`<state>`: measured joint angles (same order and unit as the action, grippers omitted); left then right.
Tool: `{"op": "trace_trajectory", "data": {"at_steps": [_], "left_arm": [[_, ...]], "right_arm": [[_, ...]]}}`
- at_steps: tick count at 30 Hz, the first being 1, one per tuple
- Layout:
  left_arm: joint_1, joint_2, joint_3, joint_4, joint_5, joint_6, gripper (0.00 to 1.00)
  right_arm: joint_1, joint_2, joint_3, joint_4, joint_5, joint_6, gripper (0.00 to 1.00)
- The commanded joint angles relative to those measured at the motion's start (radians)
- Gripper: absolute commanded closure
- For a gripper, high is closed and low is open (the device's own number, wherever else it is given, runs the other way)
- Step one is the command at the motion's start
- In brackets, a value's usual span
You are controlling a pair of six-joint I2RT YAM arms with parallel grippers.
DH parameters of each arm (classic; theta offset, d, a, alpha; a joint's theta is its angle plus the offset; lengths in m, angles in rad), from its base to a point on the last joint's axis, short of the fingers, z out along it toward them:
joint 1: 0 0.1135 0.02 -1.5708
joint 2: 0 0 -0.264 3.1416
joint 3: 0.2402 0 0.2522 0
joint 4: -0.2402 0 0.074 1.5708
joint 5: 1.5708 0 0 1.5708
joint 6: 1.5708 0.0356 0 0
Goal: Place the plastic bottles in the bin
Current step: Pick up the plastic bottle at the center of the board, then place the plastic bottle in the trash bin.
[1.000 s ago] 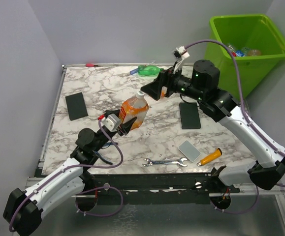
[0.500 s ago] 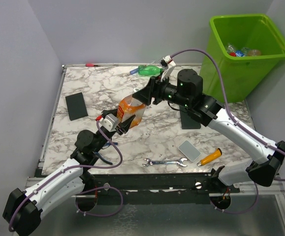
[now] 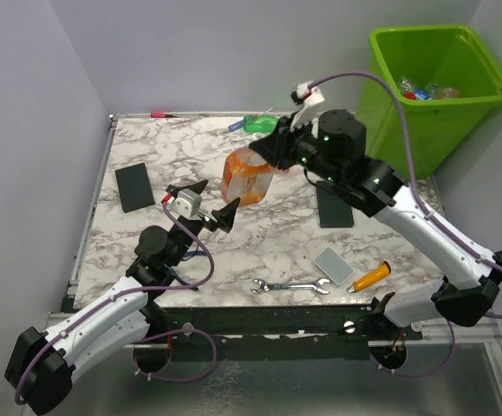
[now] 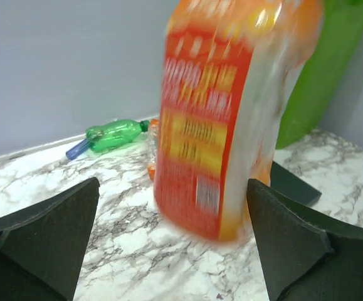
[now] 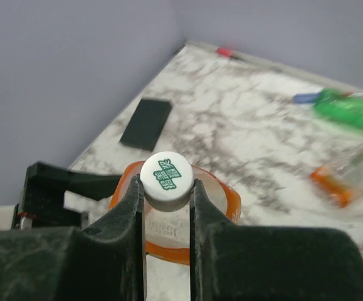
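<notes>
Marble table (image 3: 146, 251): right claw (image 5: 166, 185) nips orange bottle (image 3: 246, 178) by neck.

- Held bottle (image 3: 249, 176) hangs over the table (image 3: 159, 147) centre, right gripper (image 3: 266, 152) at its neck, left gripper (image 3: 207, 201) before it.
- Second bottle (image 3: 261, 125) lies at the far edge.
- Bin (image 3: 424, 121) stands off the far-right corner, bottles (image 3: 424, 90) inside.

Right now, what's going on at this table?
The right gripper is shut on the neck of an orange bottle, holding it off the table. The left gripper is open near it, not touching. A green bottle lies at the table's far edge. The bin already holds a few bottles.
</notes>
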<state>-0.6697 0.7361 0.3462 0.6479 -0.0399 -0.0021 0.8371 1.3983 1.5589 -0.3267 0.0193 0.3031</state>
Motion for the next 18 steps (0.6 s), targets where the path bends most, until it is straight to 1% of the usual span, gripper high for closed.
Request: {"op": "trace_trajectory", "data": {"at_steps": [1, 3, 5, 6, 7, 9, 11, 12, 13, 16, 18], "left_arm": [[0.000, -0.011, 0.037, -0.008, -0.241, -0.077, 0.01], [0.000, -0.024, 0.037, -0.025, -0.299, -0.064, 0.01], [0.000, -0.030, 0.047, -0.058, -0.328, -0.043, 0.01], [-0.001, -0.030, 0.053, -0.072, -0.337, -0.031, 0.01], [0.000, -0.032, 0.058, -0.083, -0.357, -0.030, 0.01], [0.000, -0.036, 0.062, -0.095, -0.400, -0.039, 0.01], [0.000, -0.040, 0.060, -0.099, -0.430, -0.036, 0.01], [0.000, -0.041, 0.058, -0.099, -0.441, -0.036, 0.01], [-0.001, -0.042, 0.057, -0.098, -0.446, -0.036, 0.01], [0.000, -0.037, 0.056, -0.090, -0.426, -0.045, 0.01], [-0.001, -0.030, 0.058, -0.089, -0.414, -0.048, 0.01]], "right_arm": [[-0.001, -0.098, 0.241, -0.157, 0.411, -0.194, 1.00], [-0.001, -0.111, 0.307, -0.173, 0.577, -0.270, 1.00], [-0.001, -0.147, 0.302, -0.089, 0.746, -0.386, 1.00], [-0.001, -0.173, 0.269, 0.001, 0.821, -0.454, 1.00], [-0.002, -0.204, 0.219, 0.140, 0.890, -0.554, 1.00], [-0.006, -0.256, 0.101, 0.506, 0.969, -0.788, 1.00], [-0.021, -0.265, 0.046, 0.801, 0.978, -0.995, 1.00], [-0.038, -0.256, 0.044, 0.921, 0.977, -1.054, 1.00], [-0.058, -0.246, 0.053, 1.000, 0.960, -1.086, 1.00], [-0.133, -0.181, 0.136, 1.067, 0.897, -1.107, 1.00], [-0.250, -0.117, 0.167, 1.095, 0.863, -1.081, 1.00]]}}
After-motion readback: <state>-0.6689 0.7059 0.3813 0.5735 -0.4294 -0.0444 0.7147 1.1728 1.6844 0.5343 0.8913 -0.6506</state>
